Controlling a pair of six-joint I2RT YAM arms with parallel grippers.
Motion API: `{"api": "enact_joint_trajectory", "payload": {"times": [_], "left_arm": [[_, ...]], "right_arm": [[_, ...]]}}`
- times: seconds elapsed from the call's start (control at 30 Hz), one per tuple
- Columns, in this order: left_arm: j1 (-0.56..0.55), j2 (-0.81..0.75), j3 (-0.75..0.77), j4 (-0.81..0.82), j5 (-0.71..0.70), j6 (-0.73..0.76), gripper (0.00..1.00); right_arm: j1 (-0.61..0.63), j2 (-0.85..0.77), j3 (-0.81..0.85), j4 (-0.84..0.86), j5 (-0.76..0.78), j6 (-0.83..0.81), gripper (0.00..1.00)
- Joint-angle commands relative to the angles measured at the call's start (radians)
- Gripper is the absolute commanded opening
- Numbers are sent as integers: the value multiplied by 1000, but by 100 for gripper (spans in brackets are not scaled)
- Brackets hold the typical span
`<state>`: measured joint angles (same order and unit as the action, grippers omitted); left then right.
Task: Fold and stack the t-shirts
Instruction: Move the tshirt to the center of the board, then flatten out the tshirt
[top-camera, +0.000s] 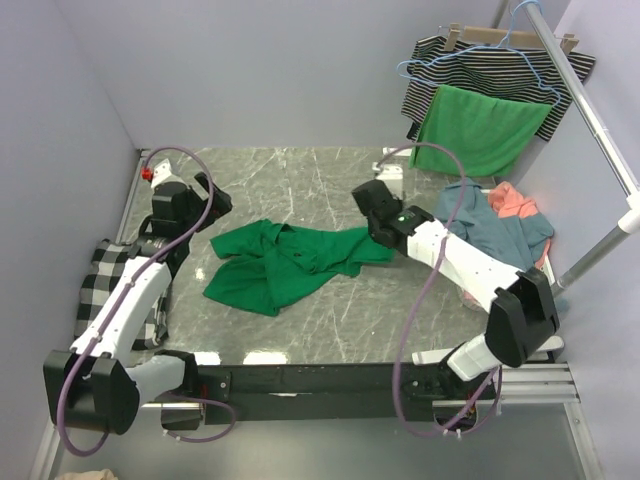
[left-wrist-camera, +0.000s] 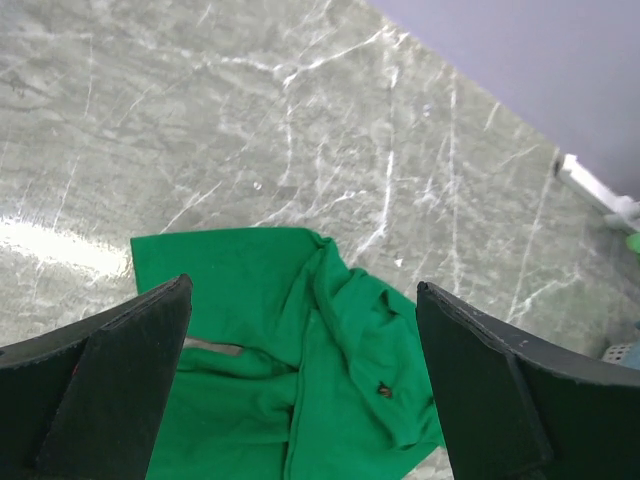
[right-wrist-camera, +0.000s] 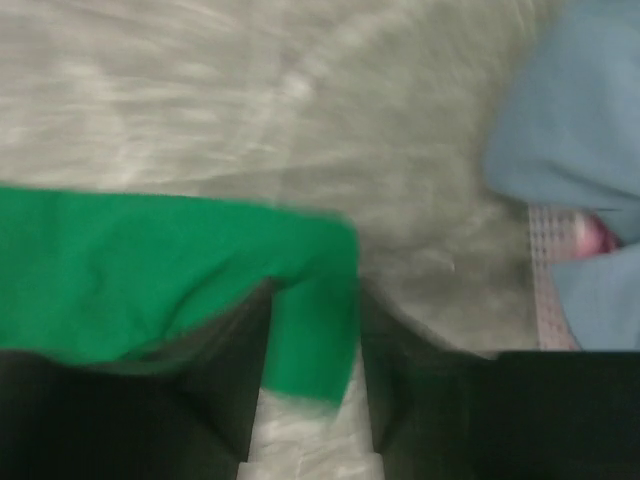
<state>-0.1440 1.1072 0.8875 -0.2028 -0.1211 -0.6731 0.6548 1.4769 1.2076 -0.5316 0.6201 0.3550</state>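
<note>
Grey marble tabletop (top-camera: 330, 310) carries the crumpled emerald cotton t-shirt (top-camera: 285, 262) lengthwise between the arms, right gripper (right-wrist-camera: 312, 340) narrowly parted astride its right hem, grip unclear through blur, left gripper (left-wrist-camera: 302, 290) gaping above its left end.

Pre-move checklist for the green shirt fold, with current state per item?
1. Left claw open and empty: ok.
2. Right claw gripping green t-shirt: cannot tell; cloth sits between its fingers, view blurred.
3. Green t-shirt spread flat: not ok, crumpled.
4. Green t-shirt wholly on table: ok.
5. Blue t-shirt and coral t-shirt folded: not ok, heaped at the right edge.
</note>
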Motion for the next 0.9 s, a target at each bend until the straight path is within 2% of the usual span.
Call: {"api": "enact_joint_trajectory", "payload": {"times": [0.0,0.07,0.13,0.3,0.33,0.43,0.57,0.63,0.77,0.87], "left_arm": [[-3,51,-12,23,17,14,100],[-3,94,-13,36,12,9,99],[-3,141,-15,51,6,3,99],[-3,238,2,68,3,-20,99],[-2,265,1,71,5,-22,100],[-2,308,-10,91,20,-31,99],[-3,355,-32,129,31,-37,100],[-2,388,-33,141,35,-40,99],[-3,437,-32,164,54,-46,99],[-2,467,-39,187,66,-51,99]], "right_arm": [[-122,23,-26,-44,93,162,54],[-130,33,-23,-18,76,138,55],[-129,33,-13,24,-43,69,57],[-109,95,56,192,-473,-4,67],[-101,117,78,197,-511,-16,68],[-40,203,157,197,-595,-59,71],[48,318,237,168,-617,-117,74],[63,348,262,170,-616,-114,75],[71,410,282,203,-738,-103,75],[81,450,336,180,-740,-113,76]]}}
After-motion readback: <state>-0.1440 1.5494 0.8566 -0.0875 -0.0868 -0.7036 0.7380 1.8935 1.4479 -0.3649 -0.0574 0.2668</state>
